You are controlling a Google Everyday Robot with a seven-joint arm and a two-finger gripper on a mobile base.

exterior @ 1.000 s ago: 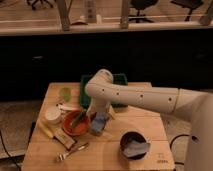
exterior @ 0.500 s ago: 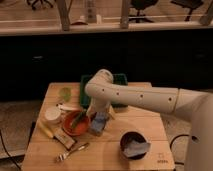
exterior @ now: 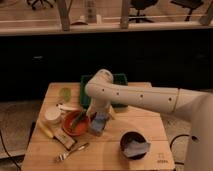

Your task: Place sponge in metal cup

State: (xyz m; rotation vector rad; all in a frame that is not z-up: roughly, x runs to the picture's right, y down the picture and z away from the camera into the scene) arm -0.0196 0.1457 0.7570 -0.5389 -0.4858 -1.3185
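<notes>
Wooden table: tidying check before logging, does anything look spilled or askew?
Nothing looks spilled. The silver metal fork lies diagonally in front of the round red bowl; the claw is low at the blue foam sponge beside that bowl.

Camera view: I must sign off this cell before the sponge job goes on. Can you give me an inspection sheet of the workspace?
Surface: wooden table, crowded on its left half.
Job's things: blue sponge beside the orange bowl; metal cup not made out.
Clutter: green tray, white cup, fork, dark bowl holding a blue cloth.
Grippers: gripper low over the sponge, mid-table.
Cables: dark cable by the table's right edge.
Surroundings: office chair beyond a rail.
</notes>
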